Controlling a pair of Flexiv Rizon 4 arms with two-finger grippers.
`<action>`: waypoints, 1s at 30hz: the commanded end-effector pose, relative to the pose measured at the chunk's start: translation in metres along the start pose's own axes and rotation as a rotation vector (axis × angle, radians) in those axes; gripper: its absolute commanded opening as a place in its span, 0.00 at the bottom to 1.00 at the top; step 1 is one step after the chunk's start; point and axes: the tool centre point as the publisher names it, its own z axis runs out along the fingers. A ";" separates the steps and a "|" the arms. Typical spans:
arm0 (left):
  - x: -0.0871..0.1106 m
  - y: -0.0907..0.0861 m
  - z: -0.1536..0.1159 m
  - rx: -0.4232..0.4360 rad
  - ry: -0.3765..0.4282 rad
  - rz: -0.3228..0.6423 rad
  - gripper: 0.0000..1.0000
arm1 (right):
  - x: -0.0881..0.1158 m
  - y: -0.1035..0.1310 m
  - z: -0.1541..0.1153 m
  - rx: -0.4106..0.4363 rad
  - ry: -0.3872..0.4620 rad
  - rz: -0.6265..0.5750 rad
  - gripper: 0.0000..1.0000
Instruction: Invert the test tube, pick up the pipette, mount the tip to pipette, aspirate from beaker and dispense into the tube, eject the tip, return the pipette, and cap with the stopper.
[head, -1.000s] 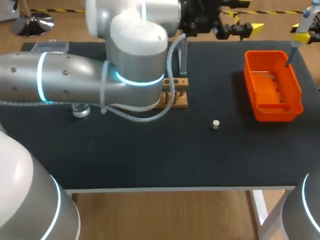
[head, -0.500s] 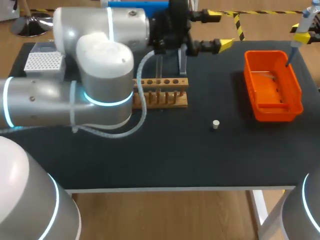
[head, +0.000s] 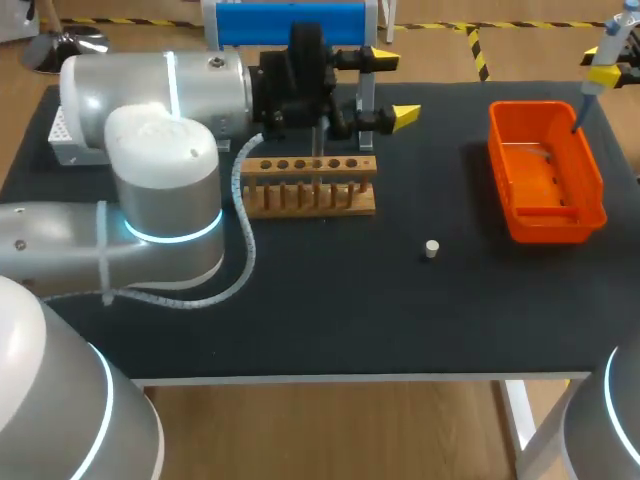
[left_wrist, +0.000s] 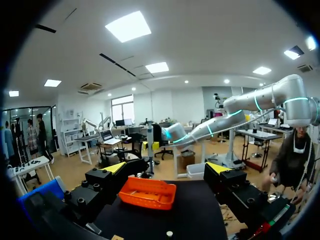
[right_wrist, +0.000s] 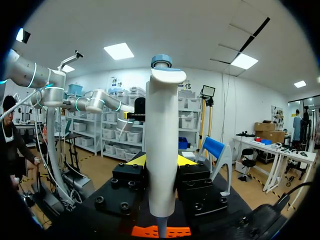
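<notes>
Your left gripper sits in the upper middle of the head view. Its two yellow-tipped fingers are spread wide and hold nothing. In the left wrist view the gap between the tips is free, and the orange bin lies on the table ahead of them. The small white stopper lies nearer the gripper than the bin.

Your left arm comes in from the left edge and bends across the table's left half. It hides part of the white tip box in the upper left. Just below the gripper's black body stands the wooden rack, with a row of holes along its top bar. A thin clear upright rises at the rack's middle, but you cannot tell whether it is the test tube. Behind the rack, at the top edge, is the blue stand.

Your right gripper is clamped on the pipette. Its fingers press the white body from both sides, with the pipette upright and its blue-grey cap topmost. In the head view the pipette is in the upper right corner, and its narrow lower end points down over the bin's far right edge. The stopper lies alone on the black table, right of centre, well apart from both the rack and the bin.
</notes>
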 end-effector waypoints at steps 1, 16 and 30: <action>-0.004 0.003 -0.018 0.013 0.014 0.001 1.00 | -0.001 0.000 -0.002 0.002 0.004 0.000 0.00; -0.006 0.002 -0.021 -0.026 -0.008 -0.009 1.00 | -0.001 0.000 -0.002 0.002 0.004 0.000 0.00; -0.006 0.002 -0.021 -0.026 -0.008 -0.009 1.00 | -0.001 0.000 -0.002 0.002 0.004 0.000 0.00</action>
